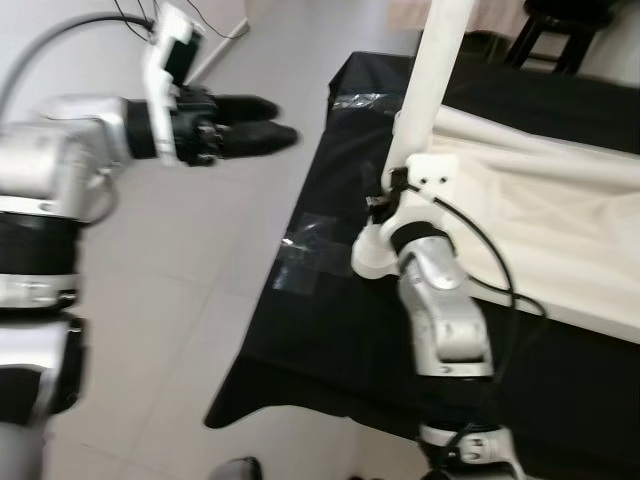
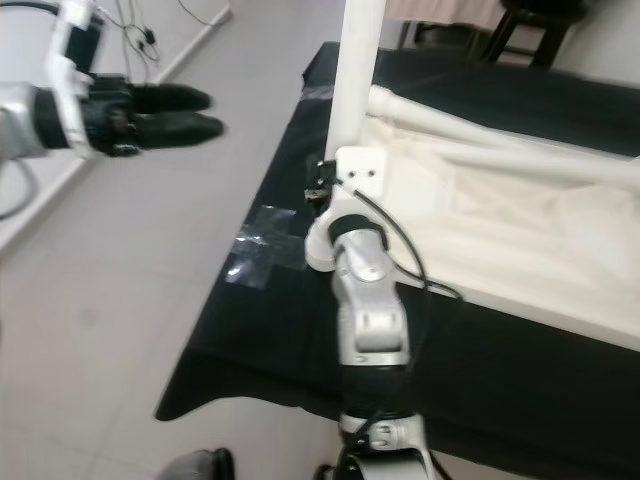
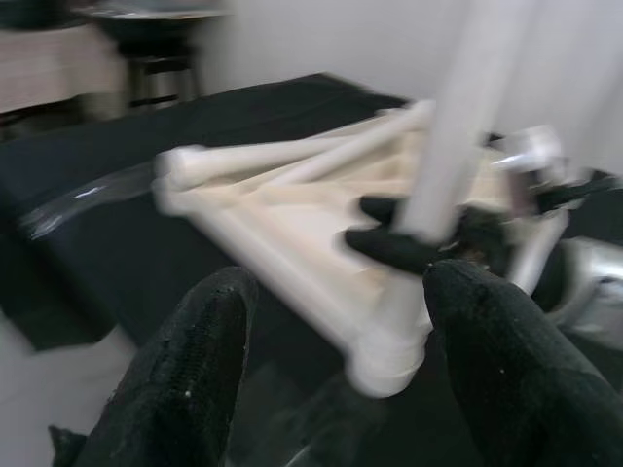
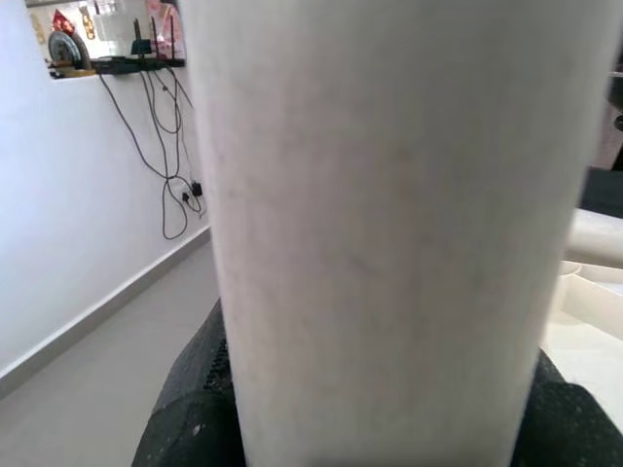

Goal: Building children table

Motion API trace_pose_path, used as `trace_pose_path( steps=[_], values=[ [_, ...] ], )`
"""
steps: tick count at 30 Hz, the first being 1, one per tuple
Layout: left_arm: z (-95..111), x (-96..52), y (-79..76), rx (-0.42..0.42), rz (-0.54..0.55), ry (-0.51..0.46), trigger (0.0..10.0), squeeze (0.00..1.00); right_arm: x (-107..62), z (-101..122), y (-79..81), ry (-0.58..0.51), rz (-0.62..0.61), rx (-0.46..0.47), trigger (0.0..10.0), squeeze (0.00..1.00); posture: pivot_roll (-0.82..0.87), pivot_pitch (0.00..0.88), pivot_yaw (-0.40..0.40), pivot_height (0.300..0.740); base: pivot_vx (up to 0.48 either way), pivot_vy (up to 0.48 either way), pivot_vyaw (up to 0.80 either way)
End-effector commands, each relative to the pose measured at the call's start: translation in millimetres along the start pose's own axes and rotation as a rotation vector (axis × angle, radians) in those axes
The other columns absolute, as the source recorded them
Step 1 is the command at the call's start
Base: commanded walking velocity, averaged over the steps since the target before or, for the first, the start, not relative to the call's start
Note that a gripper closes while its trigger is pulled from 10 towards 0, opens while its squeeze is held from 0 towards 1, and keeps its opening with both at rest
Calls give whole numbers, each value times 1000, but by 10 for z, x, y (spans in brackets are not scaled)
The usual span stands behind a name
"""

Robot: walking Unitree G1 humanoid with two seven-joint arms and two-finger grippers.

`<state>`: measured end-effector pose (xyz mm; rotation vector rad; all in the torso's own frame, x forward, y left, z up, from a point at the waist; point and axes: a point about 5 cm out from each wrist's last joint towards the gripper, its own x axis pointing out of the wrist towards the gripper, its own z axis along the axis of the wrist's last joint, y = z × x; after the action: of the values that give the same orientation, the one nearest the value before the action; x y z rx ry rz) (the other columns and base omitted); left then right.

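Right gripper: black fingers clamped on the upright white table leg. The right wrist view has the leg running up between the fingers at close range; no print or marking on its surface. Head views place this grip low on the leg, near the corner of the tabletop.

Left gripper: fingers parted, nothing between them, held in the air over the pale tiled floor, well apart from the work and pointing toward it. In the left wrist view the two finger pads frame the leg and the right gripper on it.

The tabletop, cream-white, lies upside down on a black cloth. White rails run along its underside. Patches of clear tape sit on the cloth near its edge.

No brand, label or writing readable on any part.

View differences: the right wrist view adds a white wall with hanging black cables and a shelf of small items, too small to identify. The left wrist view, blurred, shows rails meeting at a corner joint. The head views show a dark stool beyond the cloth.
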<state>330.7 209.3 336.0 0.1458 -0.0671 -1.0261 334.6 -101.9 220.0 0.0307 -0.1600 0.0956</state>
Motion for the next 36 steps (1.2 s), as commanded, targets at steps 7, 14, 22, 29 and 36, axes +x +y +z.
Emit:
trace_pose_path(
  steps=[7,14,22,29,36],
  values=[
    [-317,-400,41,-8,192,74,10000,0,-134,-517,92,296,-71,190,10000,0,105,190,-18,740,0,0,0],
    [-716,-557,-34,-61,313,129,10000,0,-109,-364,42,149,61,287,10000,1000,108,190,-13,740,0,0,0],
    [-1072,-450,-367,-117,391,73,10000,0,92,96,-146,-69,547,232,10000,0,127,190,-19,740,0,0,0],
    [-1296,-304,-709,-176,310,71,10000,0,196,229,-205,-82,795,134,10000,0,140,184,-28,740,0,0,0],
    [-1547,-117,-1196,-229,225,26,10000,0,348,170,-210,20,1052,43,0,0,153,172,-38,740,0,0,0]
  ],
)
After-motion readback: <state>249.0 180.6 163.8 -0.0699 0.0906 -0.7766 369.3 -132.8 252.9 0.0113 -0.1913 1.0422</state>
